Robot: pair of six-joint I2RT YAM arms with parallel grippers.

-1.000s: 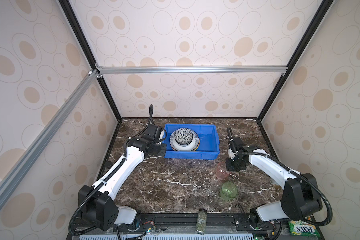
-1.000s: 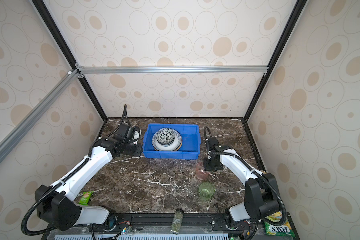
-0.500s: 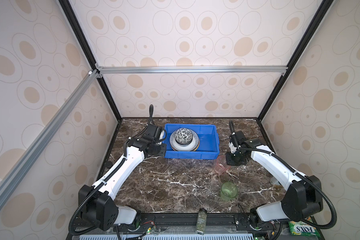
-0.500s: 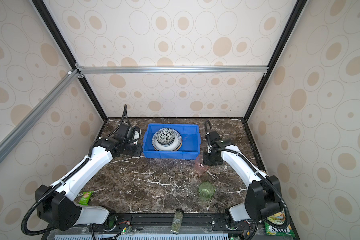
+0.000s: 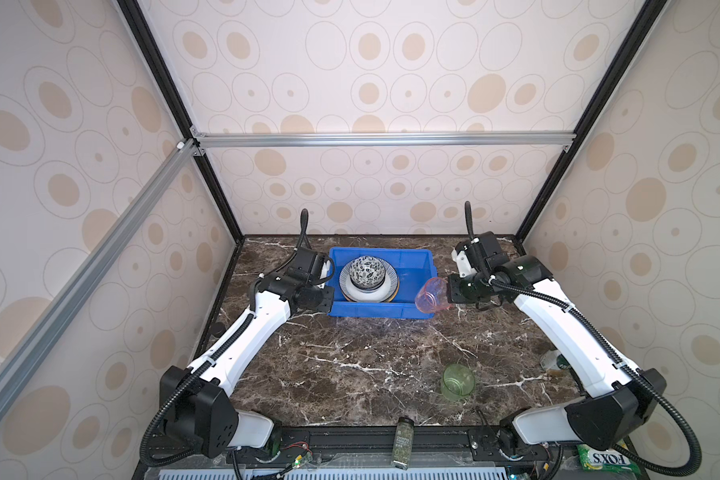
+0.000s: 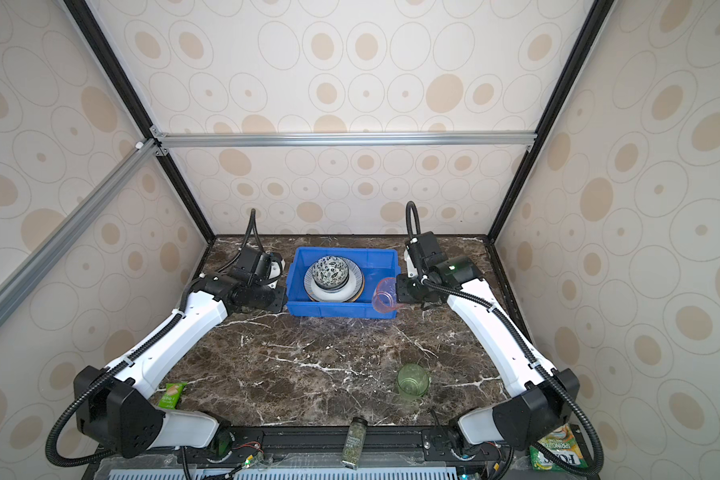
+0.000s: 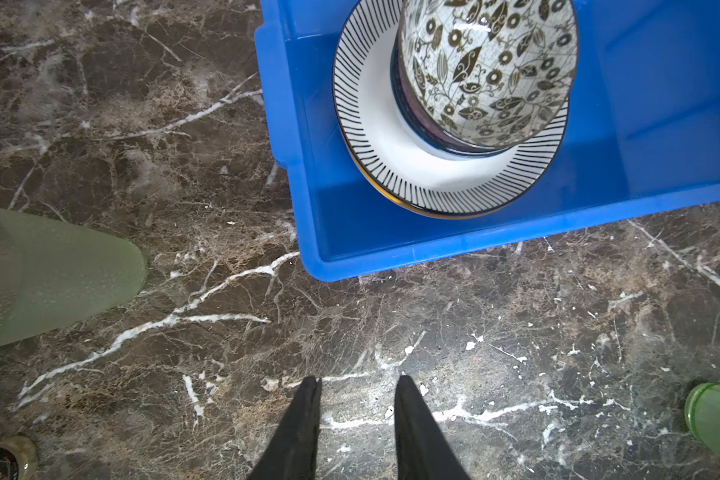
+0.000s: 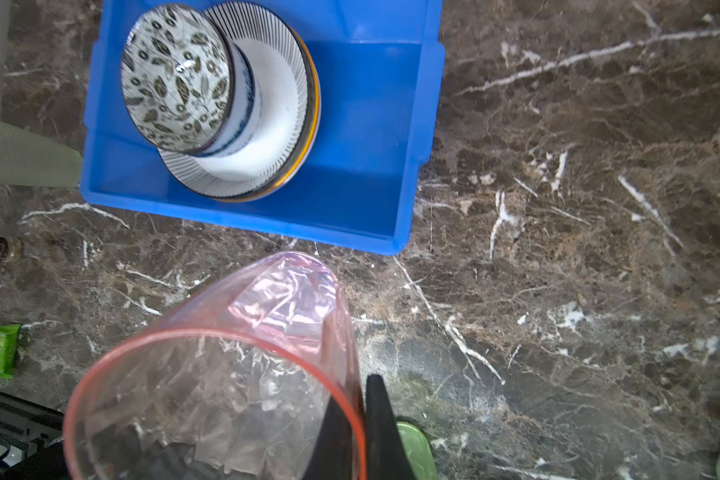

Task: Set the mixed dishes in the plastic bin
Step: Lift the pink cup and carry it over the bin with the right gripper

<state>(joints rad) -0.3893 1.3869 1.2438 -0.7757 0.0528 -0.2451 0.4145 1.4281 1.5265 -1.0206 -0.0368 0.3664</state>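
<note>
Right gripper (image 8: 359,392), black fingers clamped on the thin rim of a translucent pink cup (image 8: 225,374), holds it tilted at the near right corner of the bin (image 5: 379,309), as both top views show. The bin is glossy blue plastic, rectangular and low-walled, and sits at the far middle of the brown, white-veined marble table (image 5: 350,353). Stacked in its left half are a round leaf-patterned bowl (image 5: 366,270) nested in a blue-banded bowl (image 8: 248,95), both on a white plate (image 7: 391,137) with a finely striped rim. Left gripper (image 7: 358,380), pointed fingers slightly parted and empty, hovers over bare marble beside the bin's near left corner. Well apart, near and right, a translucent green cup (image 5: 457,381) rests on the table. A slim jar (image 5: 403,442) lies at the near edge.
</note>
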